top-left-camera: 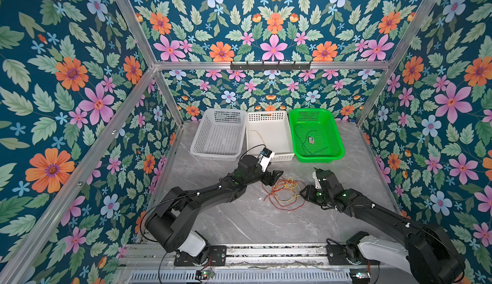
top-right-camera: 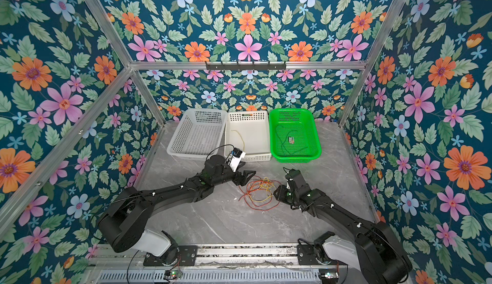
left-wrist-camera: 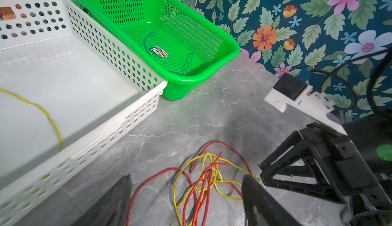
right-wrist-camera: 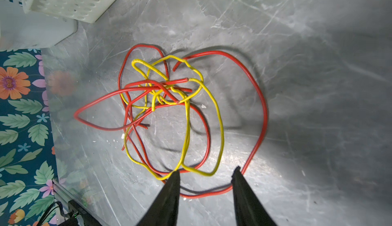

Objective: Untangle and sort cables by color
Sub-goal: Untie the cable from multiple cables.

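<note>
**Red-and-yellow tangle lying between both grippers**

Red and yellow cables [top-left-camera: 283,193] are lying in a loose knot on the grey marbled surface [top-left-camera: 239,224]. The knot is sitting just below centre in both top views, well short of the row of baskets along the back wall.

The left gripper [left-wrist-camera: 186,177] is hanging over the knot's left edge. Its jaws are standing wide, with only the loose strands lying below them.

The right gripper [right-wrist-camera: 206,171] is sitting at the knot's right edge with its jaws partly apart. In the right wrist view, the end of a yellow loop and a red strand are lying in the gap. One fingertip [right-wrist-camera: 175,179] is overlapping the yellow strands, but neither strand is being pinched.

Already in baskets, upper middle of the top views:
- A single yellow cable [left-wrist-camera: 49,118] is lying in the middle white basket [top-left-camera: 283,157].
- A dark green cable [left-wrist-camera: 145,44] is curling around a small label [left-wrist-camera: 158,52] in the green basket [top-left-camera: 316,158], at the right end of the row.
</note>
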You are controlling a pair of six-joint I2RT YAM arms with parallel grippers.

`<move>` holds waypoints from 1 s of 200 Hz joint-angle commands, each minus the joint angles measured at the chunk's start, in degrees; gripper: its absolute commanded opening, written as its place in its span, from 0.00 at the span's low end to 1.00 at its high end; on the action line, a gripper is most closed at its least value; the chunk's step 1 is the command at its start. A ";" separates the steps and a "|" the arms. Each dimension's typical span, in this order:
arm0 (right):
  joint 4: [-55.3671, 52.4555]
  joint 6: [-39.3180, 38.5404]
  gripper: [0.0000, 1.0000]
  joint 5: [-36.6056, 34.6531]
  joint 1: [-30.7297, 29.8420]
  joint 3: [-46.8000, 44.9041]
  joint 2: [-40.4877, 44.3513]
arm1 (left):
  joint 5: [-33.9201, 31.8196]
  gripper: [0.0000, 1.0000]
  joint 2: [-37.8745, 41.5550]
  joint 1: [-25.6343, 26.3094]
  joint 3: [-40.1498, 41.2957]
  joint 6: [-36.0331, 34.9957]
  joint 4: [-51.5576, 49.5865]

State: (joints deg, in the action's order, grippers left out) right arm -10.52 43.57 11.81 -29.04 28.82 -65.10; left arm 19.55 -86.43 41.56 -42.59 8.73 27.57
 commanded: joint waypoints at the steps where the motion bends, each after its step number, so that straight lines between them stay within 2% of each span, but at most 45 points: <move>1: 0.94 2.37 0.44 -0.55 -0.04 1.04 -0.93 | -0.43 0.84 0.62 0.01 0.45 -0.95 1.52; 86: 3.19 4.50 0.47 1.38 -0.05 1.59 -6.48 | -1.27 0.84 1.71 0.01 1.85 -1.66 1.08; 115: 5.35 5.10 0.45 1.47 0.01 2.02 -8.23 | -1.27 0.84 1.53 -0.05 1.77 -1.88 1.08; 132: 6.19 5.12 0.38 1.45 0.02 2.59 -9.23 | -1.19 0.84 1.44 -0.01 1.85 -1.90 1.08; 162: 6.97 5.19 0.18 1.31 -0.02 3.26 -9.53 | -1.61 0.84 1.92 0.01 2.26 -2.10 0.67; 200: 5.49 4.36 0.01 0.60 -0.02 4.13 -8.18 | -1.98 0.84 2.74 0.00 2.80 -2.36 0.20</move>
State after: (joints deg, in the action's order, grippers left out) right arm -4.86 48.47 13.26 -29.04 32.21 -74.13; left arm 17.96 -84.12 41.56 -39.88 7.09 27.31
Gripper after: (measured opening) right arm 0.050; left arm 0.836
